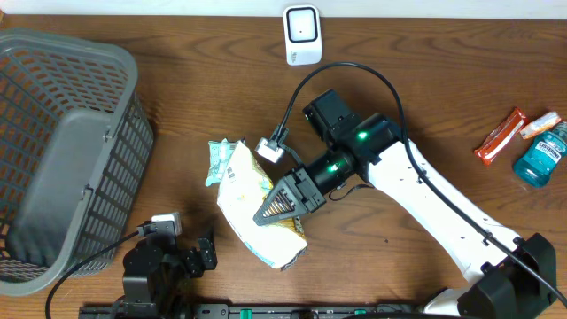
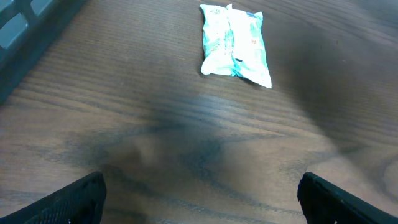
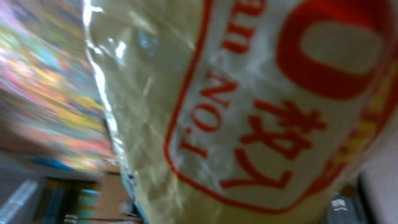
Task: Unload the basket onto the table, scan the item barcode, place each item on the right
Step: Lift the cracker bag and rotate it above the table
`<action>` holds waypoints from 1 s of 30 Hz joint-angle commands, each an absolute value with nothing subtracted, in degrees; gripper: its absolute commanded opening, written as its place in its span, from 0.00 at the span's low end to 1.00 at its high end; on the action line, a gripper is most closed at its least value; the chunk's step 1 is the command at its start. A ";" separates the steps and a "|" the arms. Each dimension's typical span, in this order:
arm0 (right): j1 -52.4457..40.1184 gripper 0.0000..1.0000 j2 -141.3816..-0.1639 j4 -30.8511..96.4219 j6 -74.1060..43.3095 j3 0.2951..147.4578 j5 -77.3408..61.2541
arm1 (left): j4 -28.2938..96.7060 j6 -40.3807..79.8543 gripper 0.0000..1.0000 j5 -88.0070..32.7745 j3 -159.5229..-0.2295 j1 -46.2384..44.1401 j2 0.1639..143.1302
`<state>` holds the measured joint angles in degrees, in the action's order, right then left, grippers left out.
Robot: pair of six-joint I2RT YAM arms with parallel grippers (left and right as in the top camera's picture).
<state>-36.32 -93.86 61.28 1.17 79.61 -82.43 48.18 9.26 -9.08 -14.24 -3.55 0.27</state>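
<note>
The wooden worktop (image 1: 425, 97) carries a grey basket (image 1: 53, 142) across the left of the overhead frame. At centre is the snack bag (image 1: 248, 190), with the right tool (image 1: 282, 206) clamped tight on it. The bag looks gripped but not yet presented. Next it needs carrying up-frame and turning so its barcode faces the white scanner (image 1: 302, 35) at top centre. The left tool (image 2: 200, 199), lower left, gapes wide and holds nothing.

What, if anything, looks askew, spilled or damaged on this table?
Nothing looks spilled or damaged. The white snack bag, pinched in the right gripper, sits slanted, its edge close to the teal packet. The mouthwash bottle lies on its side at the far right.
</note>
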 commanded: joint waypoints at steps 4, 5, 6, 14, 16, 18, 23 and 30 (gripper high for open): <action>-34.44 0.01 -93.84 60.23 -4.49 79.85 -89.45 | 50.76 9.76 0.98 -9.41 -13.19 -3.77 0.27; -34.44 0.01 -93.84 59.94 -0.60 79.85 -89.47 | 50.74 9.76 0.98 -9.41 -13.19 -3.77 0.27; -34.44 0.01 -93.84 59.79 3.84 79.85 -89.43 | 50.76 9.76 0.98 -9.41 -13.19 -3.77 0.27; -34.63 0.01 -93.84 70.32 44.69 79.85 -87.26 | 50.74 9.76 0.98 -9.41 -13.17 -3.77 0.27; -34.63 0.01 -93.84 75.44 53.04 79.85 -86.89 | 50.76 9.76 0.98 -9.41 -13.19 -3.77 0.27; -34.63 0.01 -93.84 80.42 61.10 79.85 -85.43 | 50.76 9.76 0.98 -9.41 -13.19 -3.77 0.27; -34.52 0.01 -93.86 89.06 73.52 79.81 -76.64 | 50.76 9.76 0.98 -9.41 -13.19 -3.77 0.27; -30.74 0.01 -93.86 91.29 73.84 79.70 -70.19 | 50.76 9.76 0.98 -9.41 -13.19 -3.77 0.27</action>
